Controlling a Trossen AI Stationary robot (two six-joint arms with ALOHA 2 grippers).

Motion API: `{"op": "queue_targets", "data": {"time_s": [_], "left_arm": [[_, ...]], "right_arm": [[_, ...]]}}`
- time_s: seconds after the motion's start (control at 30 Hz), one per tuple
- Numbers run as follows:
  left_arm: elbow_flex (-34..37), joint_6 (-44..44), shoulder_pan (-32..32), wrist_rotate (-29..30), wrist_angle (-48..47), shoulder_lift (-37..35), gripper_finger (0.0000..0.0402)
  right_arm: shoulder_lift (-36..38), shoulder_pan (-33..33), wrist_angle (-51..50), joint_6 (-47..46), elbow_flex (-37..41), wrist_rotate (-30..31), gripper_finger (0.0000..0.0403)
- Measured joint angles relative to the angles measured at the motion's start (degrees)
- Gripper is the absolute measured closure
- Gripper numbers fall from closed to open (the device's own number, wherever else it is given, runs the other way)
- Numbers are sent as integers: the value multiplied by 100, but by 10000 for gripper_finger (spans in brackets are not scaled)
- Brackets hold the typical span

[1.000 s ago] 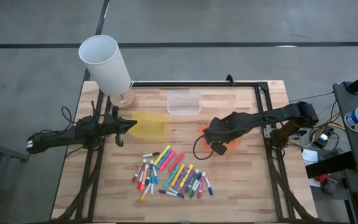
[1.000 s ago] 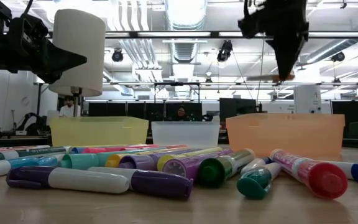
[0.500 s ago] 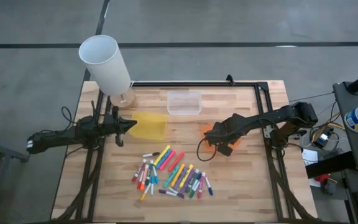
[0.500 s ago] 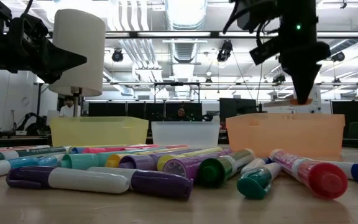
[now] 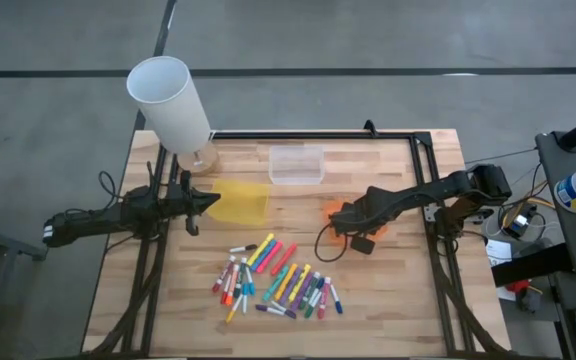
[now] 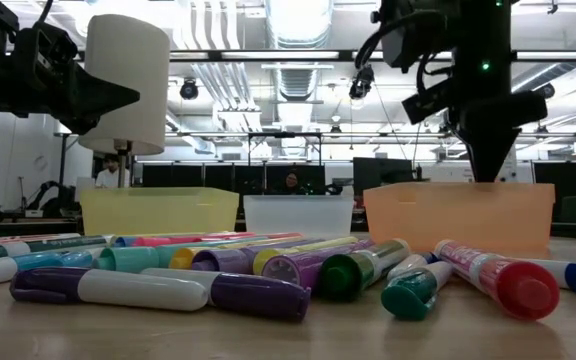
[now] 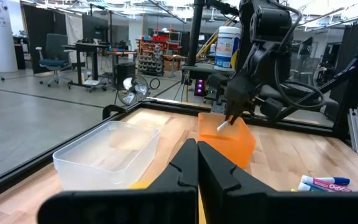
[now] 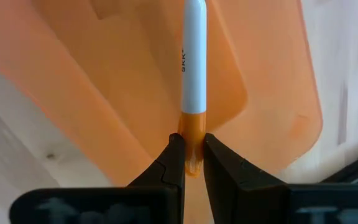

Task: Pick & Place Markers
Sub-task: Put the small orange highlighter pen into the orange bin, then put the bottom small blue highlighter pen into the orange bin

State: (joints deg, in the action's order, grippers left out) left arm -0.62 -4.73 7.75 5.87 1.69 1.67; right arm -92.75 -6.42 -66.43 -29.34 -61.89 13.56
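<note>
In the high view we see the right gripper (image 5: 343, 222) at centre right of the frame, lowered over the orange tray (image 5: 336, 209). In the right wrist view its two dark fingers (image 8: 173, 163) are nearly closed and pinch the orange cap of a white-barrelled marker (image 8: 193, 68), which points away from the gripper into the tray's orange interior. In the left wrist view, upper right of centre, the same marker (image 7: 223, 125) shows as a short white stick slanting down from the gripper toward the tray's rim. In the low view the right arm comes down at upper right behind the tray's front wall (image 6: 458, 215), so we cannot tell there whether the marker touches the tray floor.

The left gripper (image 5: 214, 201) sits at left of centre in the high view, over the near edge of the yellow tray (image 5: 242, 203), its fingers (image 7: 213, 172) pressed together on nothing.

The loose markers (image 5: 278, 280) lie in a scattered pile at lower centre of the wooden table (image 5: 388, 290), well apart from both grippers. A clear tray (image 5: 296, 164) stands at upper centre, and a white cylinder (image 5: 170, 102) at upper left.
</note>
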Motion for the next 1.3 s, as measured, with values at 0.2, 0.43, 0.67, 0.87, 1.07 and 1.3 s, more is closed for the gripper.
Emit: {"op": "queue_targets", "data": {"time_s": [0.2,0.43,0.67,0.87,1.07,1.3], "left_arm": [[0,1,0,-2,0,0,402],[0,2,-2,-2,0,0,402],[0,1,-1,-1,0,0,402],[0,0,-2,-1,0,0,402],[0,1,-1,0,0,-1,402],[0,1,0,-2,0,0,402]], "right_arm": [[-11,66,117,1,50,15,365],[-11,88,172,1,22,94,349],[-9,85,294,0,-5,106,345],[-9,81,312,-11,-51,183,323],[0,81,334,-37,-57,198,299],[9,81,387,-611,-248,-538,291]]}}
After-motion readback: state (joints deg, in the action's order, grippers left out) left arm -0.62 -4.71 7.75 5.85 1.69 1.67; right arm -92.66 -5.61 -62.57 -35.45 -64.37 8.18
